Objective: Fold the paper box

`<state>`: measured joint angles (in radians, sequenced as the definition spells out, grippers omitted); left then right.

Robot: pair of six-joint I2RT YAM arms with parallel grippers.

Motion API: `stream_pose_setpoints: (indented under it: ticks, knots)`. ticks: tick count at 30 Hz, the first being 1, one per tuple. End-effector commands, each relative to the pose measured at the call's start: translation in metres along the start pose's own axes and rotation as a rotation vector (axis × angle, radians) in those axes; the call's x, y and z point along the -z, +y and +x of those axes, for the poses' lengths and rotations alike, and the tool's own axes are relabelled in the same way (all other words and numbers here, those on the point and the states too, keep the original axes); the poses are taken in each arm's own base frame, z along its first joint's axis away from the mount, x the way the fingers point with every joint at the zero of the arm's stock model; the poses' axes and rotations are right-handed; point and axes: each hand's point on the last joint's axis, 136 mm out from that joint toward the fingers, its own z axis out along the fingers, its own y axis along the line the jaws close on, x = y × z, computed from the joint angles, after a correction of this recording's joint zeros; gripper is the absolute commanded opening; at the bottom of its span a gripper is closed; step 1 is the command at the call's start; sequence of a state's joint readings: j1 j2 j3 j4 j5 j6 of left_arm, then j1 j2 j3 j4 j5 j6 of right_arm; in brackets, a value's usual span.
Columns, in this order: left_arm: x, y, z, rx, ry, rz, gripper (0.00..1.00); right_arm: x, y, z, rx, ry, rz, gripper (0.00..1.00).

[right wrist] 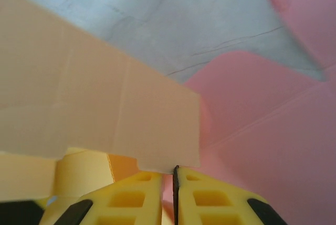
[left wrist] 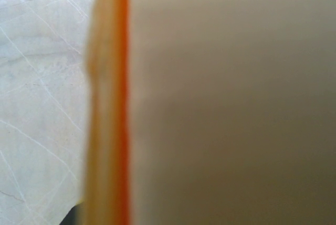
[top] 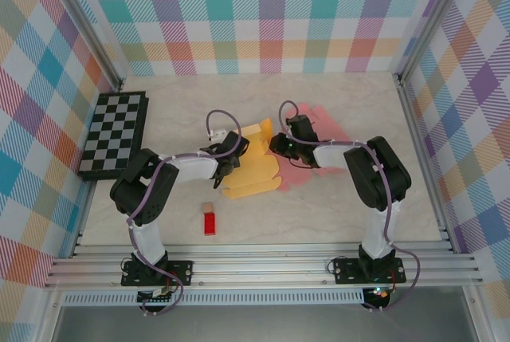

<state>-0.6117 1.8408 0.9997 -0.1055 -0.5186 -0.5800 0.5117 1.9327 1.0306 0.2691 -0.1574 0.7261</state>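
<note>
At the table (top: 335,214)'s left edge, a checkerboard (top: 114,135). Toward the front edge, a red block (top: 209,224). Mid-table, left gripper (top: 231,156) closed against the box (top: 255,171)'s left side; grip itself unclear. Right gripper (right wrist: 176,171) part open at the box's right side, over pink paper (right wrist: 273,130).

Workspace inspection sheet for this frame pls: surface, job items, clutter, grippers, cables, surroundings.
Surface: pale marbled table, no spills seen.
Job's things: orange paper box at centre, mostly flat, one flap raised, not yet folded.
Clutter: pink paper box flat under the right arm; checkerboard far left; red block and small tan cube near the front.
Grippers: left gripper shut at the orange box's left side, hold not confirmed; right gripper part open at an orange flap's edge.
Cables: purple cables loop above both wrists, no snag seen.
Surroundings: plaid walls, aluminium rails in front.
</note>
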Motion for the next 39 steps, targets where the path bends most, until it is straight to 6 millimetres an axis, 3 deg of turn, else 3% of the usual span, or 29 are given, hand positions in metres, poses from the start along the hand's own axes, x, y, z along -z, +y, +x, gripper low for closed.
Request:
stream_pose_setpoints:
  ticks: [1,5,12,20,30,39]
  knots:
    - [-0.003,-0.002,0.004,-0.024,0.027,-0.007,0.00,0.004,0.037,0.000,0.010,-0.005,-0.102,0.15]
    - [-0.003,-0.003,0.004,-0.019,0.028,-0.004,0.00,-0.003,0.041,0.013,0.027,0.024,-0.076,0.15]
    - [-0.002,-0.004,0.005,-0.019,0.032,0.001,0.00,-0.022,0.023,0.032,0.017,0.061,0.017,0.15]
    - [-0.002,-0.007,0.006,-0.013,0.037,0.012,0.00,-0.036,0.019,0.050,0.086,0.112,0.131,0.14]
    - [-0.003,-0.008,0.007,-0.010,0.039,0.009,0.00,-0.039,-0.030,0.099,0.103,0.228,0.380,0.06]
    - [-0.004,-0.006,0.008,0.008,0.041,0.003,0.00,-0.044,-0.022,0.121,0.096,0.305,0.398,0.06]
